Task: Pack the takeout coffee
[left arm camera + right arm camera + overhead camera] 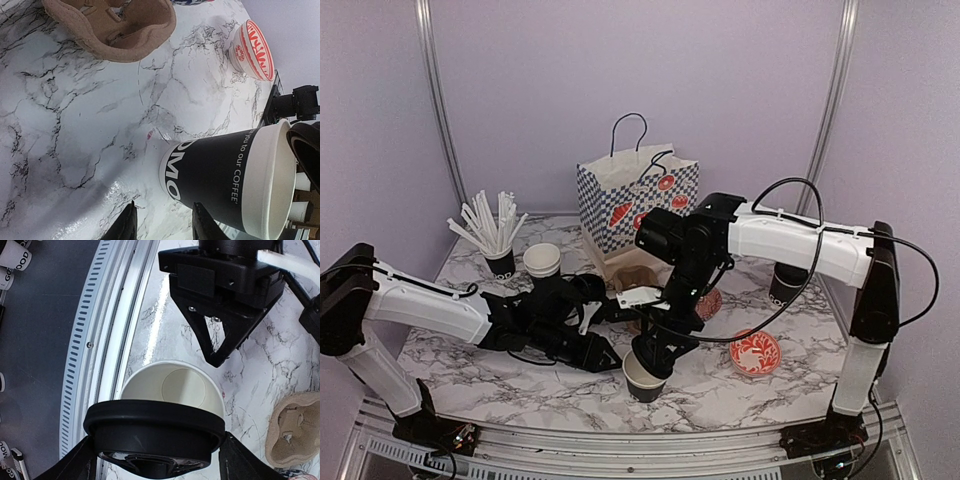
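Our right claw [156, 462] is clamped wide on a black lid [155, 427], holding it over one edge of the open black cup [172, 385], which stands on the marble table [470, 365] near its front edge. Our left claw [162, 225] hangs part open and empty, tips beside the cup's base. The left wrist view shows the cup's white lettering; the right wrist view looks into its white, empty inside.

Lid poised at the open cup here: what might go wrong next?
1. The lid in the right gripper overlaps only part of the cup rim; pressed down off-centre, it may seat crooked.
2. The left gripper sits beside the cup, apparently not clamping it, so a push could tip it near the table front edge.
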`<state>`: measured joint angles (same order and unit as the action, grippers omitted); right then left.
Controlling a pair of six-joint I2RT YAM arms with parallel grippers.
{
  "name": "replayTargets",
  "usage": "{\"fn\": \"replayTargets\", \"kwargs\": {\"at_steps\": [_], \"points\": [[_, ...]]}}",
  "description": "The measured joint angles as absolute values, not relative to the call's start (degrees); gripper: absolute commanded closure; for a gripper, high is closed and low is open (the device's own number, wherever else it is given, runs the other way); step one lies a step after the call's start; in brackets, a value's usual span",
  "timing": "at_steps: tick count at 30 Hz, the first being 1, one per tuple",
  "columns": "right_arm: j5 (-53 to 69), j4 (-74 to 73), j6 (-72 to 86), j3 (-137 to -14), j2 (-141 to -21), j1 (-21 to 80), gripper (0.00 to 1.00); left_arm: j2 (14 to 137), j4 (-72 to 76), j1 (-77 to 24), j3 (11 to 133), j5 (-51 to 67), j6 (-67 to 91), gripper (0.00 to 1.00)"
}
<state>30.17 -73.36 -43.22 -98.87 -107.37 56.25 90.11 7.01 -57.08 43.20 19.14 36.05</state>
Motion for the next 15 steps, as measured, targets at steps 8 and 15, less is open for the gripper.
{"fn": "replayTargets", "kwargs": {"at_steps": [8, 15], "points": [[28.77, -73.54, -42.74, -99.68, -107.72, 56.42, 0.33, 90.11, 7.53, -57.08, 43.05, 19.27, 36.05, 0.62], [26.81, -73.28, -41.93, -99.83, -106.72, 56.47, 0.33, 90.11, 7.53, -57.08, 42.24, 19.51, 36.29, 0.62]]}}
